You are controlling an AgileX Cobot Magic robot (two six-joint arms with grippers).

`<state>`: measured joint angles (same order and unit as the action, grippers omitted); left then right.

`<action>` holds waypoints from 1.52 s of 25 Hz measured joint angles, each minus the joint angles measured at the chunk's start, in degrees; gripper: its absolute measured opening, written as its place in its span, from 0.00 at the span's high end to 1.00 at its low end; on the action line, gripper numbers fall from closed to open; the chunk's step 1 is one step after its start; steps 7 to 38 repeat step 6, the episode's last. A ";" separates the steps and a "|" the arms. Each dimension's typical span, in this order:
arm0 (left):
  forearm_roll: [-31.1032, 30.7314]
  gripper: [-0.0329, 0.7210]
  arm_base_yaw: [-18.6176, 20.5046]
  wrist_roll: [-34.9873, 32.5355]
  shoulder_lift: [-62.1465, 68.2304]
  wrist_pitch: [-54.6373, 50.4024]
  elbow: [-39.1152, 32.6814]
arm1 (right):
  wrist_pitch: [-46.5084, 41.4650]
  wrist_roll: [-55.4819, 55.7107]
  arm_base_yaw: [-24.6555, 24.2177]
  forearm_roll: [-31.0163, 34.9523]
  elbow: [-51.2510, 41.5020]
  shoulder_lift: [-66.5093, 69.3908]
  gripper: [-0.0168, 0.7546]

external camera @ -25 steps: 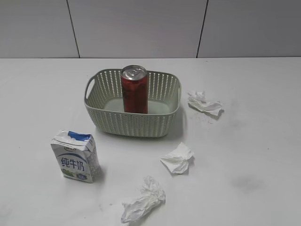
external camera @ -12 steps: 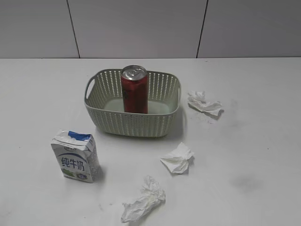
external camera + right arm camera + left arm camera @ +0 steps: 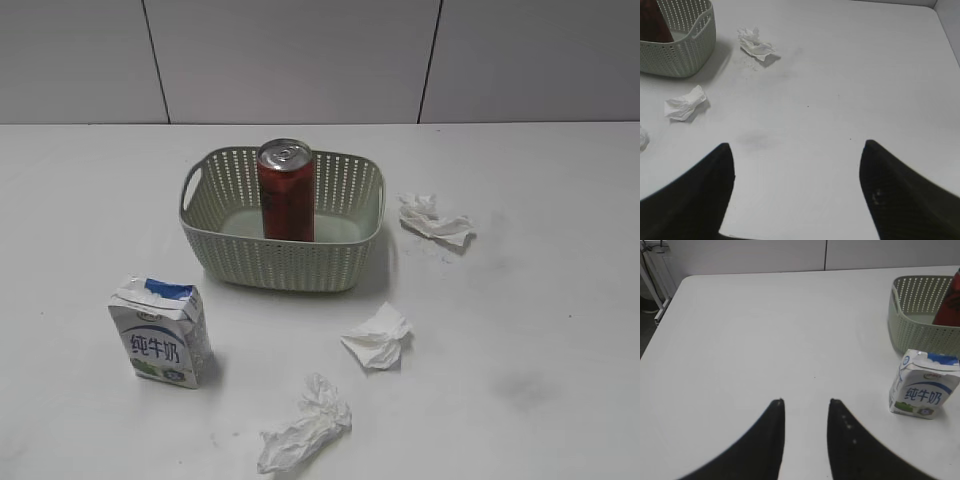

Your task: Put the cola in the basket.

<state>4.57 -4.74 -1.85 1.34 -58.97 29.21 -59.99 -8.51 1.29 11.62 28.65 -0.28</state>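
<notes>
Left pincer (image 3: 806, 401) narrow, right pincer (image 3: 797, 146) wide.

cola can (image 3: 287, 192): 1, upright inside basket | basket (image 3: 285, 264): 1 | milk carton (image 3: 160, 332): 1, front-left of basket | crumpled tissues: 3 — right of basket (image 3: 433, 220), front-right of basket (image 3: 379, 337), farther front of basket (image 3: 304, 424)

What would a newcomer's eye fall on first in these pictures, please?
The red cola can standing upright inside the pale green basket at the table's middle. Next, the white-and-blue milk carton at front left, and three crumpled tissues scattered to the basket's right and front.
</notes>
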 joint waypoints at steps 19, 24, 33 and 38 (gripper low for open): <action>0.00 0.64 0.05 -0.01 0.00 0.00 0.00 | 0.00 0.00 0.00 -0.05 0.00 -0.03 0.21; 0.00 0.64 0.05 -0.01 0.00 0.00 0.00 | 0.00 0.00 0.00 -0.05 0.00 -0.03 0.21; 0.00 0.64 0.05 -0.01 0.00 0.00 0.00 | 0.00 0.00 0.00 -0.05 0.00 -0.03 0.21; 0.00 0.64 0.05 -0.01 0.00 0.00 0.00 | 0.00 0.00 0.00 -0.05 0.00 -0.03 0.21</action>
